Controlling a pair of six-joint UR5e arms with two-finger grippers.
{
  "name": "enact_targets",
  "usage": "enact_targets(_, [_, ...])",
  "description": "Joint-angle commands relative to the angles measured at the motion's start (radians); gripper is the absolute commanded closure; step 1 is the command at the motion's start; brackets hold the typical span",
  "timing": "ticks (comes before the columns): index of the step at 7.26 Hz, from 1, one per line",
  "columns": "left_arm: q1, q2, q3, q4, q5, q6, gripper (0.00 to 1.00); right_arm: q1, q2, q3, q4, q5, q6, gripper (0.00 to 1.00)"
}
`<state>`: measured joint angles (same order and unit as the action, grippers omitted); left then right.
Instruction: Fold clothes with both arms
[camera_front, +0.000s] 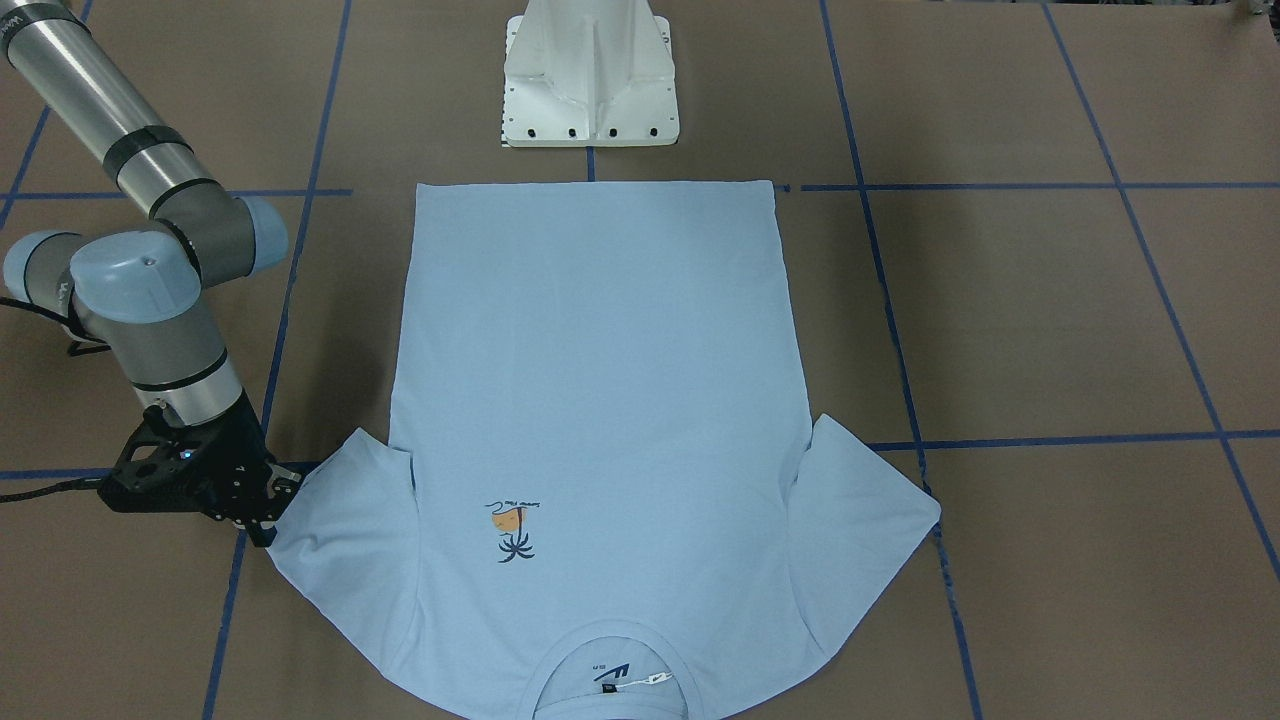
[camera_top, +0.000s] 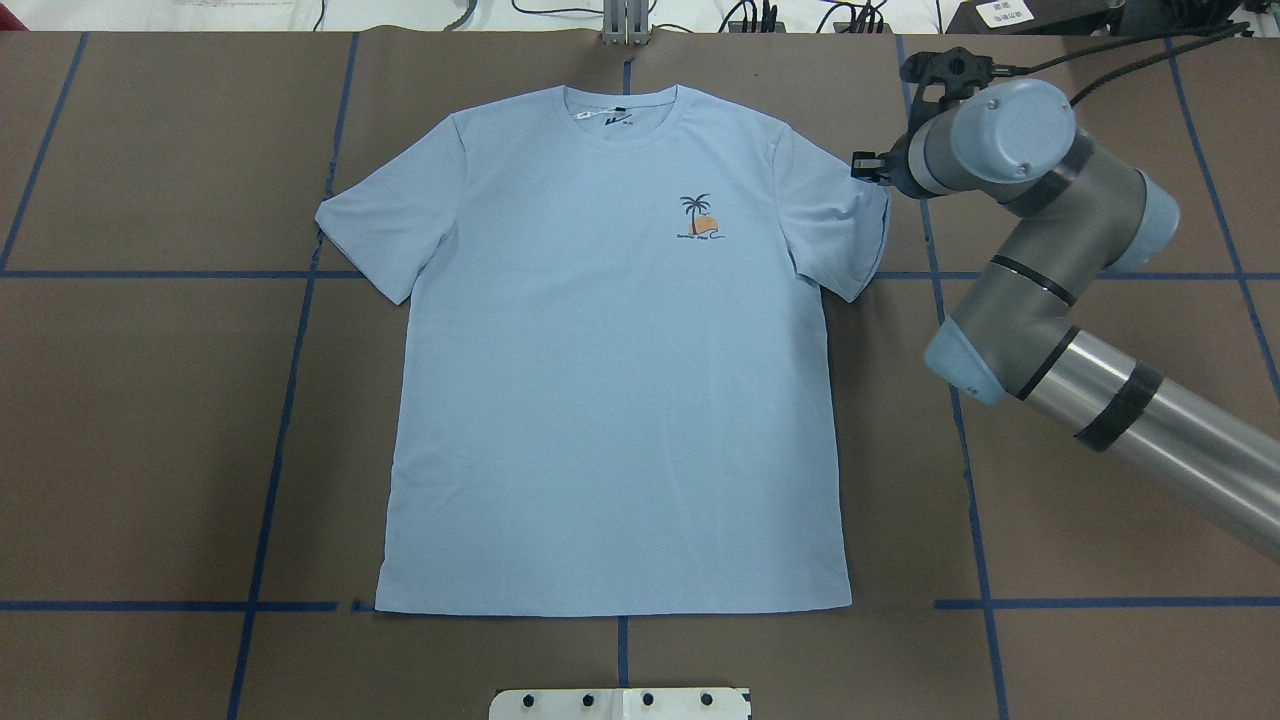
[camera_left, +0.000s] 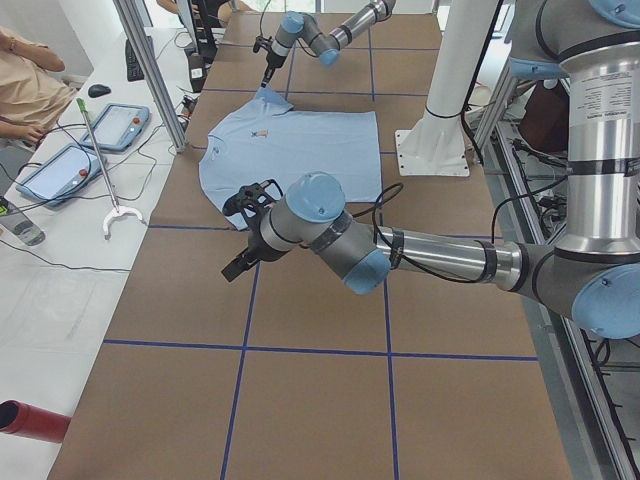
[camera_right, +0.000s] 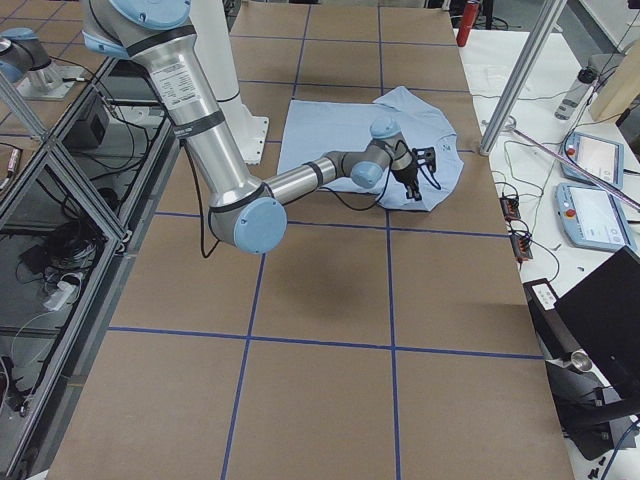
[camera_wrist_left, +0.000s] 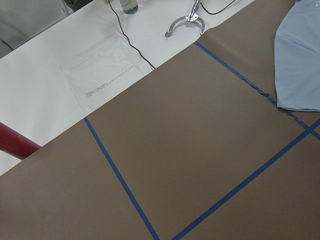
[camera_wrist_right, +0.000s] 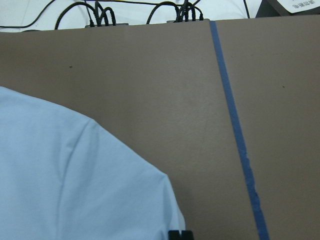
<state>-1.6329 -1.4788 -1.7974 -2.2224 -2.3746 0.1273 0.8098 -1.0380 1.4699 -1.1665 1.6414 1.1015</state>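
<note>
One T-shirt (camera_front: 600, 350) sleeve sits just beside your right end effector (camera_front: 266, 514); open or closed, can't tell. Pinch both layers squarely.

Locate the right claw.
In the overhead view, the right claw sits at right, at the sleeve edge of the T-shirt, beside a blue tape line.

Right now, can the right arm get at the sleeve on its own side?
Probably yes: the right gripper sits at the outer edge of that sleeve, which is lifted there, with nothing between them.
</note>
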Motion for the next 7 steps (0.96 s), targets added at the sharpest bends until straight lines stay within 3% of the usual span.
enact_targets(1, [0.001, 0.0, 0.003, 0.0, -0.006, 0.0, 0.0, -0.099, 0.142, -0.008, -0.188, -0.133, 0.095, 1.0])
enact_targets(4, [-0.001, 0.002, 0.006, 0.0, -0.02, -0.002, 0.0, -0.162, 0.22, -0.098, -0.182, -0.215, 0.135, 1.0])
enact_targets(7, [-0.001, 0.002, 0.007, 0.0, -0.02, 0.0, 0.0, -0.164, 0.314, -0.222, -0.182, -0.219, 0.193, 1.0])
